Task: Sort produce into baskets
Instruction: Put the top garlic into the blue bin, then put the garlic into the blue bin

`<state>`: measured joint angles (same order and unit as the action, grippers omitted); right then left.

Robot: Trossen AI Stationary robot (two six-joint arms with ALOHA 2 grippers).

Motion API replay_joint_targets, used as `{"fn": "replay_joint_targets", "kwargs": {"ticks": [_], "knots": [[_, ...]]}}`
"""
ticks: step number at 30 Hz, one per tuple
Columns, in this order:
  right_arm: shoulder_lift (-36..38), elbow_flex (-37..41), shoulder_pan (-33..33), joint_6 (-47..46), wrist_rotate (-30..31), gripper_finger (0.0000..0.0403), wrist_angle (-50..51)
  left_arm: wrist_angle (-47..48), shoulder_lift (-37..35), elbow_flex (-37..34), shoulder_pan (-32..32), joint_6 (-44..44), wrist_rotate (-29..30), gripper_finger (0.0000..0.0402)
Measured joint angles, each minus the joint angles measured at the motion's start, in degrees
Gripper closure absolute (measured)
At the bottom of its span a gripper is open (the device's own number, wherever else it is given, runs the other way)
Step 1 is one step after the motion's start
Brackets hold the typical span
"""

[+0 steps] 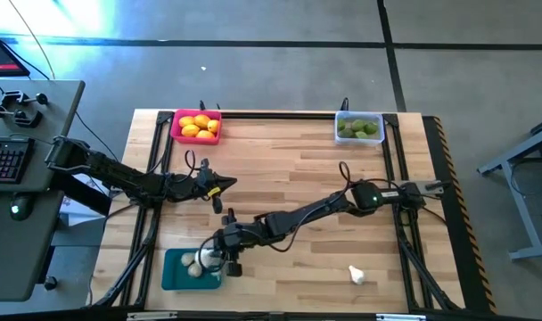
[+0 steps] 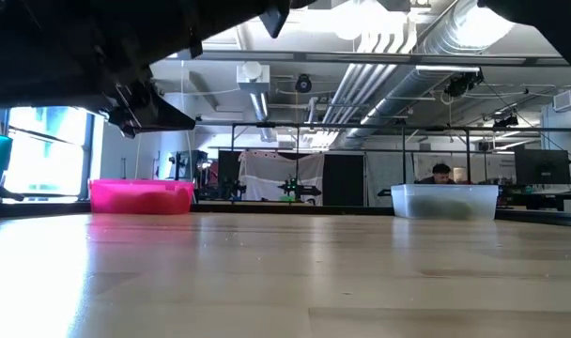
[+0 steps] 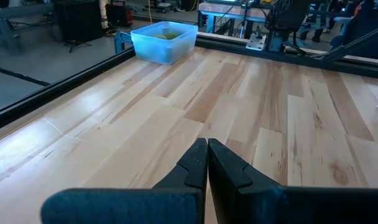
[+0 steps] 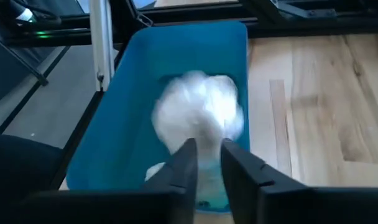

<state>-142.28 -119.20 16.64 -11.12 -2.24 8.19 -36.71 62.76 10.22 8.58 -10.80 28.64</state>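
Teal plastic bin (image 1: 175, 271) at the bench's (image 1: 289, 169) near left, right end effector (image 4: 204, 163) above it.
Slightly parted fingers straddle a white knobbly garlic bulb (image 4: 200, 112), grip unclear; another bulb (image 1: 357, 275) lies near right; left end effector (image 3: 207, 163) clenched, empty; pink bin (image 1: 196, 126) far left, clear bin (image 1: 358, 127) far right.

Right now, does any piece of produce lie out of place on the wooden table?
Yes. One white knobbly garlic bulb lies loose on the bare wooden table, away from the teal plastic basket that holds the other white bulbs. The right gripper hangs over that basket.
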Motion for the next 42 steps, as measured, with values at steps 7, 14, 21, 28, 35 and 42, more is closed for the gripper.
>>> {"fn": "replay_joint_targets", "kwargs": {"ticks": [7,14,21,28,35,42], "knots": [[0.19,-0.02,0.2,1.1,-2.31,0.0236,0.37,0.01,0.0,0.0,0.0,0.02,0.22,0.0402],[4.79,-0.11,2.54,5.18,11.14,0.0335,15.3,0.03,0.0,0.0,0.0,0.48,0.24,0.0402],[5.16,0.0,4.96,1.46,17.73,0.0393,26.09,-0.24,0.0,0.0,0.0,0.89,0.26,0.0402],[8.53,9.75,6.63,-6.29,21.91,0.0402,23.05,-0.45,0.0,0.0,0.0,0.96,0.26,0.0402],[16.98,25.13,9.25,-19.99,24.61,0.0403,18.7,-0.4,0.0,0.0,0.0,1.0,0.24,0.0402],[29.89,37.81,16.66,-42.52,22.7,0.0403,24.98,-0.92,0.0,0.0,0.0,0.99,0.18,0.0402]]}}
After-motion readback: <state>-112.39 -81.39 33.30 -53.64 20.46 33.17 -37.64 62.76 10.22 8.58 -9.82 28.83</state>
